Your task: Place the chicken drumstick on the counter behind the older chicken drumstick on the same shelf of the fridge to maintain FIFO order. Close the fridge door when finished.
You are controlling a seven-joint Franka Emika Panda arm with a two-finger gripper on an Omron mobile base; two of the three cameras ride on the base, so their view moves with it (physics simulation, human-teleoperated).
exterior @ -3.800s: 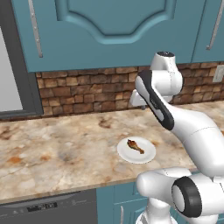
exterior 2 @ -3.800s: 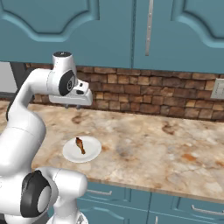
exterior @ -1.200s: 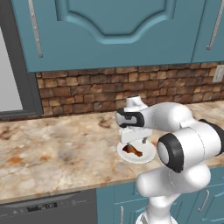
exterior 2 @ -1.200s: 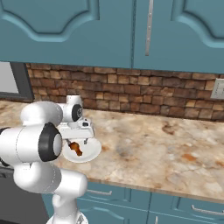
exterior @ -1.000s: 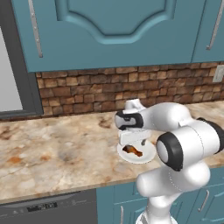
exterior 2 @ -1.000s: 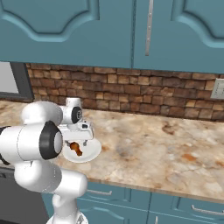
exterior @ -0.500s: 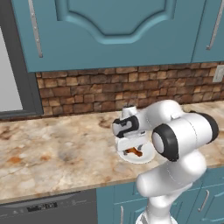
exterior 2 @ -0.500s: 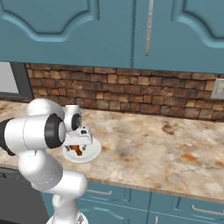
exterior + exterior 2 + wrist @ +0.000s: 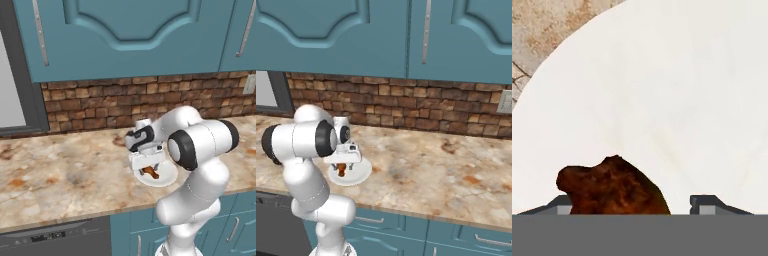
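The chicken drumstick (image 9: 149, 173) (image 9: 341, 171), small and dark reddish-brown, lies on a white plate (image 9: 168, 176) (image 9: 359, 174) on the beige marbled counter (image 9: 65, 175) (image 9: 431, 170). My arm is folded down over the plate, with the gripper (image 9: 148, 169) (image 9: 342, 167) pointing at the meat. In the hand view the drumstick (image 9: 612, 187) sits between the two fingertips (image 9: 708, 204), nearer the left one, with a gap to the right one. The gripper (image 9: 632, 206) is open, straddling the drumstick just above the plate (image 9: 662, 90).
A brick backsplash (image 9: 90, 105) and teal upper cabinets (image 9: 130, 35) rise behind the counter. A dark dishwasher front (image 9: 55, 237) sits under the counter at the left. A wall outlet (image 9: 504, 101) is at the right. Bare counter stretches to the right of the plate.
From a raised pose, the arm swung down over the plate. In the last second the hand shifted slightly, so its fingers now flank the drumstick.
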